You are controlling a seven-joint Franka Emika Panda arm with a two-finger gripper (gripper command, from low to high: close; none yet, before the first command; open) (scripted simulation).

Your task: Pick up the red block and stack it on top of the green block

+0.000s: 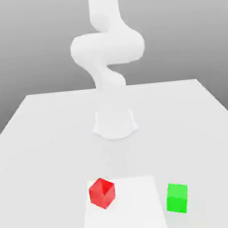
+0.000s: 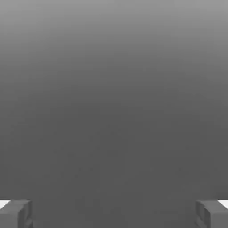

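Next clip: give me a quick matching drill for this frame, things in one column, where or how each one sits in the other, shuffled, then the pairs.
Things:
1. red block
2. green block
3. arm base
4. pincer

Places or states:
A. on the table just off the pale square, toward the exterior view's right
B. fingers wide apart, holding nothing
C. on the pale square, turned corner-forward
D. mid-table, behind both blocks

Pairs: 1-C, 2-A, 3-D, 4-B
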